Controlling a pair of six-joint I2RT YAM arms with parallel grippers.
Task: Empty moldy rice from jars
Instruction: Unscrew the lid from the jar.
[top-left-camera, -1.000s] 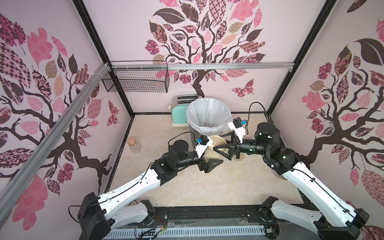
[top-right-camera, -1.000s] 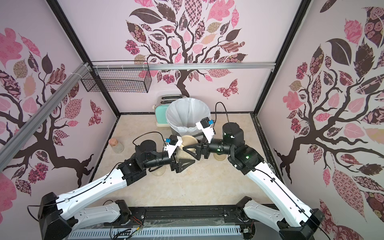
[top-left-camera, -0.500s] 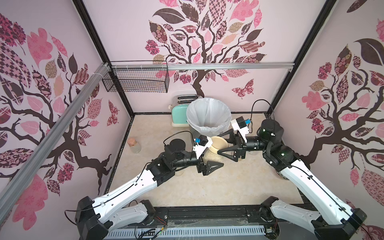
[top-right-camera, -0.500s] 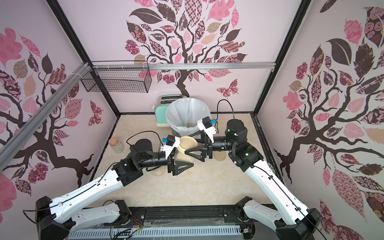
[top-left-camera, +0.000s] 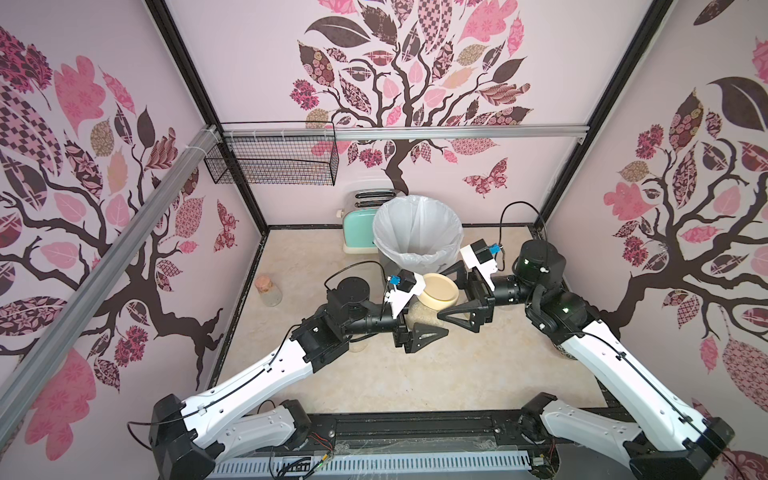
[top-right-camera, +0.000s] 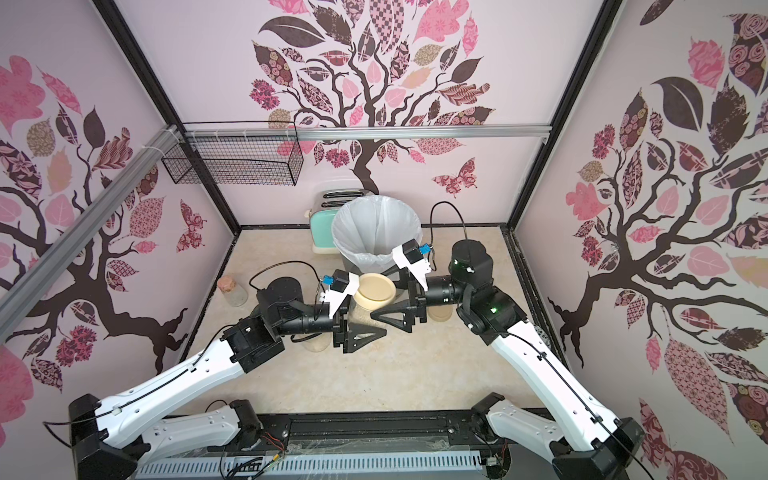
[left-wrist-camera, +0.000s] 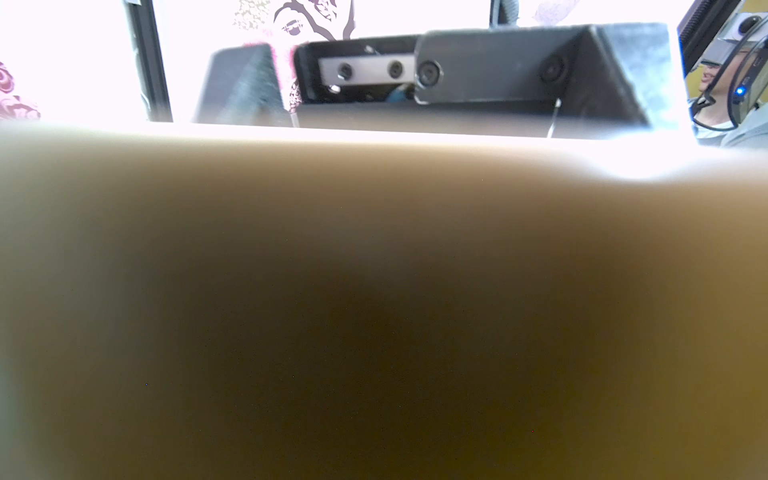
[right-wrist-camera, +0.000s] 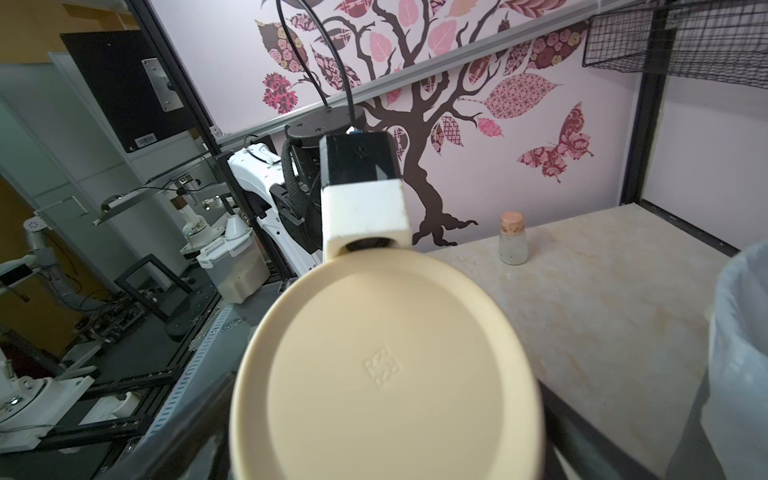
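Jar (top-left-camera: 420, 316) in left fingers (top-left-camera: 434, 330); right fingers (top-left-camera: 446, 316) straddle lid (top-left-camera: 438, 289).

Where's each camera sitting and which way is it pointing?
Both top views: high over the robot's base, looking down into the cell; left arm and right arm show, left gripper holding the jar, right gripper astride its lid.
Left wrist: on the left arm, jammed against the blurred jar, facing the right gripper; own gripper unseen.
Right wrist: on the right arm, facing the lid and left arm's camera; own fingers flank it.
Shared: the wrist views face each other.
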